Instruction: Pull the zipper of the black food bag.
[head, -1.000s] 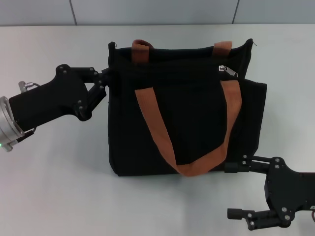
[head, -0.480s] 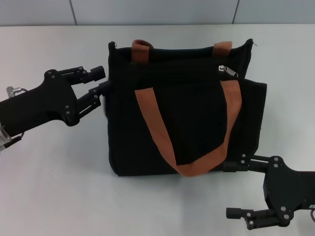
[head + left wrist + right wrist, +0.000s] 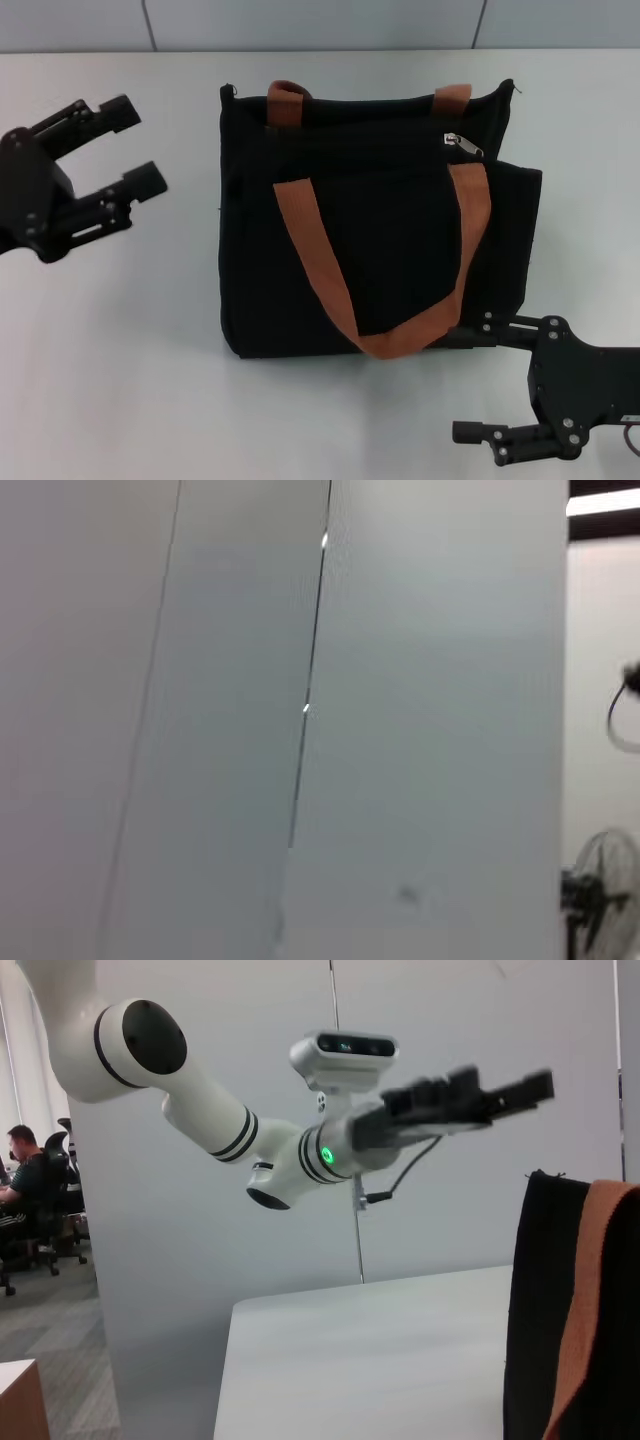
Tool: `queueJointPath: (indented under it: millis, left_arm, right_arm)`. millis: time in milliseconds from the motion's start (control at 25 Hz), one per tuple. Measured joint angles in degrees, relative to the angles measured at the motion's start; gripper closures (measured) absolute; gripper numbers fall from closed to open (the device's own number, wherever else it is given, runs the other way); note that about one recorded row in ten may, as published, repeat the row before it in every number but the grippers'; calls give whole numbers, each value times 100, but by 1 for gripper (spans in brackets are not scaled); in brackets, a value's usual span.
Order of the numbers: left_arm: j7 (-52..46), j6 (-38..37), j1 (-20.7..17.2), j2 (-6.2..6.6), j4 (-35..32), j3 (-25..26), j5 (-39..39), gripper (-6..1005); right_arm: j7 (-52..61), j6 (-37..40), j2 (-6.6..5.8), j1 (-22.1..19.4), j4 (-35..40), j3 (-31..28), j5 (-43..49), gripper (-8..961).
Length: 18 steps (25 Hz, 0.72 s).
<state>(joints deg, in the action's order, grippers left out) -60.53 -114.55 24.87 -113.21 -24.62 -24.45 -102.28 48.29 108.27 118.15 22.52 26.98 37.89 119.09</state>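
The black food bag [image 3: 400,250] lies on the white table with two orange-brown handles across it. Its small silver zipper [image 3: 458,141] sits at the right end of the zip line along the upper edge. My left gripper [image 3: 135,142] is open and empty, apart from the bag, to the left of its upper left corner. It also shows far off in the right wrist view [image 3: 490,1095]. My right gripper [image 3: 465,385] is open and empty beside the bag's lower right corner. The right wrist view shows the bag's edge [image 3: 535,1310] with an orange strap.
The white table [image 3: 120,380] stretches around the bag, with grey wall panels behind it. The left wrist view shows mostly wall panels [image 3: 300,720]. The right wrist view shows the left arm [image 3: 200,1100] and an office beyond the table.
My left gripper has let go of the bag's upper left corner, opened and drawn back to the left. The right gripper has barely moved.
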Motion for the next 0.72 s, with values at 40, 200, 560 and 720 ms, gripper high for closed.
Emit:
queueJointPath:
  millis: [40,200,560,720]
  left_arm:
    - [-45,-38,-21,-33,-5,-118,59,254]
    - [-50,-34,-20,-118,-29,-1055,47,221]
    - [1308,513,-353,-384,-9,-2447,-92,166]
    - [1458,1124,-443,-495,41,-2477,-347,169]
  right_arm:
    - [-5,-3,0,3,-21,8,0,124]
    - [-20,-14,-1,29,-119,22,-4,124]
    - [-78,-261,-1,109,-335,26,3,124]
    - [-183,-448,17,116,-444,26,11,124]
